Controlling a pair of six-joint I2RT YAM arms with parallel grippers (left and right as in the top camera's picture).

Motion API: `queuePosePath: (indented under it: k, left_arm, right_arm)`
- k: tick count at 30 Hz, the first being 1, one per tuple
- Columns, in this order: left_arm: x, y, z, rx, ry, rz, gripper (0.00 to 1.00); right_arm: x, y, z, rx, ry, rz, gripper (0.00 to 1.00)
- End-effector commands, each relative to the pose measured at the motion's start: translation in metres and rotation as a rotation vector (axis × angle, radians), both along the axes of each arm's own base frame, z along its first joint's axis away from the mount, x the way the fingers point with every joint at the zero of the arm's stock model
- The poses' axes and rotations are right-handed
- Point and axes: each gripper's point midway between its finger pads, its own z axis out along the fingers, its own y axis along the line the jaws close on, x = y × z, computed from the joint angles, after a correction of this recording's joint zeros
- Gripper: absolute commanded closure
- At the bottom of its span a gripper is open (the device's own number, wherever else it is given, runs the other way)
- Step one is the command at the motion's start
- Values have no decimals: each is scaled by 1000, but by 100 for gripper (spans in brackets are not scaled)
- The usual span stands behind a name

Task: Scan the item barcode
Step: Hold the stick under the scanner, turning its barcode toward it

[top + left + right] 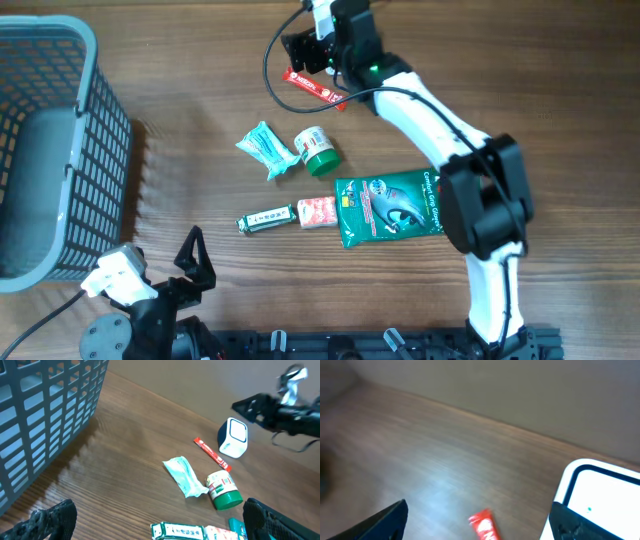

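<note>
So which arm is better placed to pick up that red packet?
Right. Its open gripper hangs just above the red packet; the left gripper sits far off by the basket.

The basket point(105, 150) stands on the table point(200, 80) at its left. Mid-table, the tissue pack lies left of the jar point(318, 150). The wrapped bar point(312, 88) lies beyond them, beside the scanner point(233, 437).

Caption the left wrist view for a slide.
Open left gripper faces red bar, tissue pack, green-lidded jar and white scanner; basket nearby.
</note>
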Motion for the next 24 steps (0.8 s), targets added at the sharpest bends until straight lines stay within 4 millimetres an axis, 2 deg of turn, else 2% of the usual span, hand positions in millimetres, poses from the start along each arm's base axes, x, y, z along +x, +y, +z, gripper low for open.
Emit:
queuePosePath:
  k: [1,5,9,13,19,24]
  left_arm:
    - [1,-1,-1,-8,0,-4,0]
    - [1,-1,-1,-8,0,-4,0]
    - [1,-1,-1,-8,0,-4,0]
    - [1,-1,-1,-8,1,-4,0]
    - [1,-1,-1,-8,0,-4,0]
    - [1,-1,-1,-8,1,-4,0]
  right_arm:
    - [-31,27,21,132,79,177,0]
    - [-40,35,14,116,104,188,0]
    - [-34,19,-27,-75,119,54,1]
    - [-34,12,-39,-93,159,19,0]
    - [-38,4,-83,-133,264,-9,1]
    - [-43,8,-103,-135,308,17,1]
